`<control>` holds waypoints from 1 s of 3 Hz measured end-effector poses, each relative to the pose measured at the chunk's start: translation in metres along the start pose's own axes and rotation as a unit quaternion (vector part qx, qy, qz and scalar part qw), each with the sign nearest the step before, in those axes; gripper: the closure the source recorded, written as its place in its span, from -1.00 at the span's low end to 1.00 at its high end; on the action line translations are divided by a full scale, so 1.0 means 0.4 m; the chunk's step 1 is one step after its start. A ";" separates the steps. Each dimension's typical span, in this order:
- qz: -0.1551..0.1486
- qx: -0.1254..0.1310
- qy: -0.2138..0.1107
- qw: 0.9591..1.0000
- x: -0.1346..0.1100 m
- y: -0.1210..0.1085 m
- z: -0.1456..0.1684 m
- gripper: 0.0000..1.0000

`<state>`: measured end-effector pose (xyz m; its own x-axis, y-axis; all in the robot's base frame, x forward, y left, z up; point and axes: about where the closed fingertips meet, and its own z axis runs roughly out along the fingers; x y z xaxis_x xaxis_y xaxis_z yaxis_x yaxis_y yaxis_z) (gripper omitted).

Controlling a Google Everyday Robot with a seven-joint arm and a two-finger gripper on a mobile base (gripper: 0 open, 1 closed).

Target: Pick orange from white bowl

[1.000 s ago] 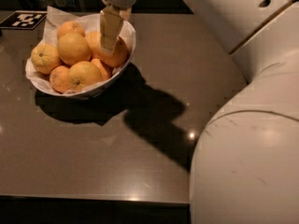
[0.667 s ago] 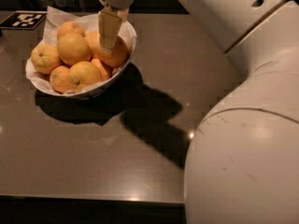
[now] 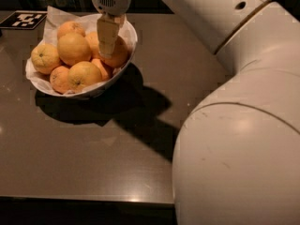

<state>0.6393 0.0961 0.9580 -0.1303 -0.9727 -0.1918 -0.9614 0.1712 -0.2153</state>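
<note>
The white bowl (image 3: 127, 32) stands on the dark table at the far left, lined with crinkled white paper and holding several oranges. The orange (image 3: 74, 48), large, round and smooth, lies near the middle of the pile. A paler, bumpy orange (image 3: 44, 57) with a stem dimple lies at the left. My gripper (image 3: 107, 45) hangs straight down into the right side of the bowl. It is just right of the orange and against a deeper-orange fruit (image 3: 118, 55), which it partly hides.
A black-and-white marker tag (image 3: 22, 19) lies at the table's far left corner. My large white arm (image 3: 234, 125) fills the right side of the view and hides that part of the table. The dark table's front edge (image 3: 93, 198) runs along the bottom.
The gripper has shifted slightly left inside the bowl. The big arm segment has swung a little left. The oranges and the bowl have not moved.
</note>
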 end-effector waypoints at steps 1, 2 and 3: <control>-0.008 -0.003 0.012 1.000 0.003 -0.003 0.031 -0.42; -0.013 -0.009 0.020 1.000 0.008 -0.006 0.058 -0.42; -0.013 -0.015 0.029 0.999 0.022 -0.014 0.087 -0.42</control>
<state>0.6521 0.0921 0.9243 -0.1183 -0.9843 -0.1313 -0.9713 0.1422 -0.1908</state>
